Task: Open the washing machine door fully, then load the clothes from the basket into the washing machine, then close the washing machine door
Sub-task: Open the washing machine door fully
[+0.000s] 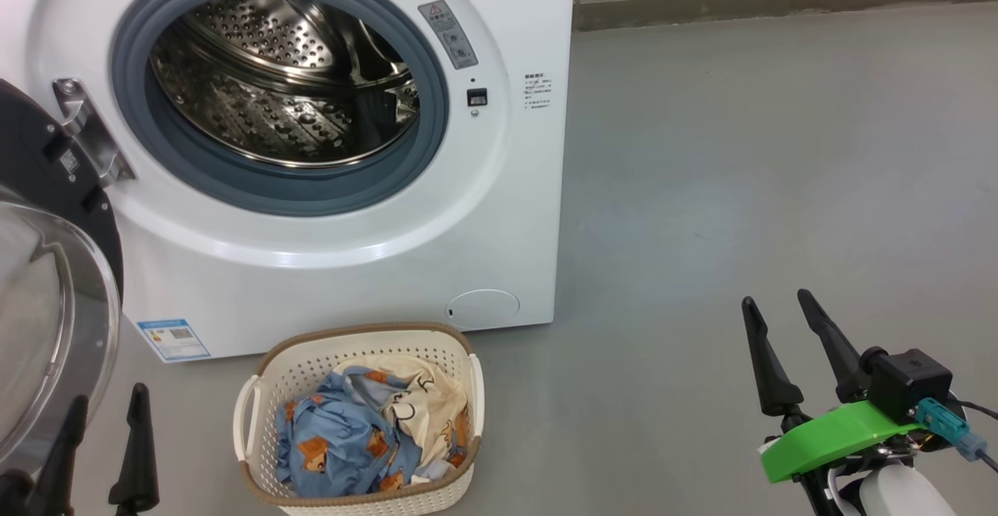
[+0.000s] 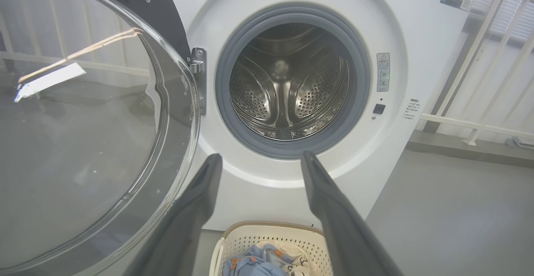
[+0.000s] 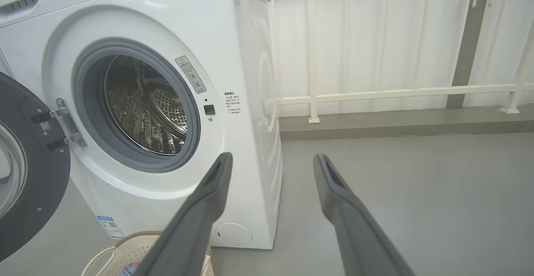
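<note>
Clothes (image 1: 335,446) (partly rim-hidden) lie bunched in the basket (image 1: 312,360).

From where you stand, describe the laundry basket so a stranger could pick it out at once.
Find the big white front-loading washing machine with its round door swung open. On the grey floor right in front of it stands a small cream perforated plastic basket with a brown rim. It alone holds clothes: a blue bear-print garment and a cream one.

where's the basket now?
Head view, lower left of centre: the basket sits on the floor before the washing machine, below the drum opening, right of the left gripper.
</note>
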